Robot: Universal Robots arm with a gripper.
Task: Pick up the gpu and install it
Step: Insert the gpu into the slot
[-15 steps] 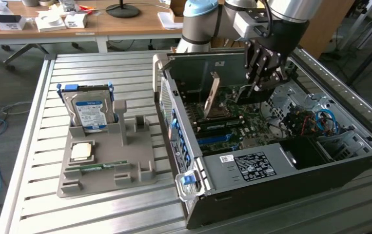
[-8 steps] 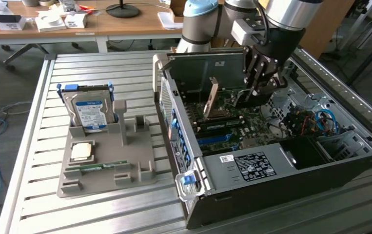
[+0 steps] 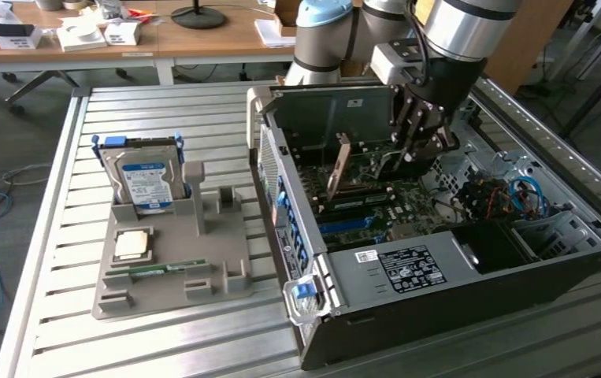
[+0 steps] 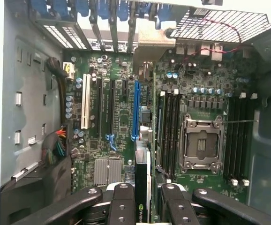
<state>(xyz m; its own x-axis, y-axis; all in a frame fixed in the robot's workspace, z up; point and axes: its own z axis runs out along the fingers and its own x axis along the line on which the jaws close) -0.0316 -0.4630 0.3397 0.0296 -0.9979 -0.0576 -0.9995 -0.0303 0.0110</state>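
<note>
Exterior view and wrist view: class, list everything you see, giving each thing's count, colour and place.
computer case: one, black and silver, open, exterior view's right
motherboard: one, green, inside the case
processor socket: one, silver, empty, on the motherboard
gpu: one, dark, edge-on over the motherboard
parts tray: one, grey, exterior view's left
hard drive: one, silver, blue-white label, upright in the tray
processor: one, pale, flat on the tray
memory stick: one, green, on the tray
table: one, silver, slatted, under everything
end effector: one, black, shut on the gpu
</note>
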